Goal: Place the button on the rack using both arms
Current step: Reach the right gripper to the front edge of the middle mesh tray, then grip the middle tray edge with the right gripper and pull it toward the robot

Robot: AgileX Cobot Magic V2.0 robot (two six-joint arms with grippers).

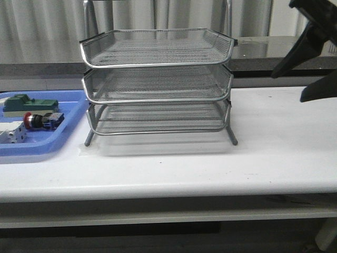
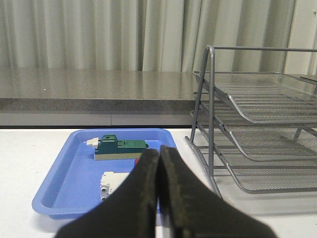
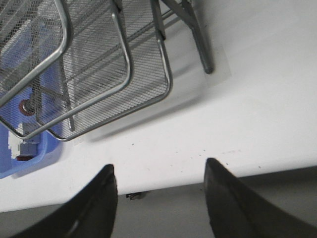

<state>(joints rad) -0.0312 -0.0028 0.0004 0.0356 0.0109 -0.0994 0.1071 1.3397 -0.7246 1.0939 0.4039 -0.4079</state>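
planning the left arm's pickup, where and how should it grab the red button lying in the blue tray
Grip the button across its dark body just behind the red cap, coming straight down from above. It lies on its side in the blue tray, cap pointing left, with a green block behind and a white block in front, so side approaches look crowded. The left claw is shut and must open first.

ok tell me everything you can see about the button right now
The button is a small push-button with a red round cap, a silver collar and a dark black-and-blue body. It lies on its side in the blue tray, left of the rack, cap pointing left. A green block sits just behind it and a white block in front, close to its cap. No gripper touches it. In the left wrist view the shut fingers hide nearly all of it.
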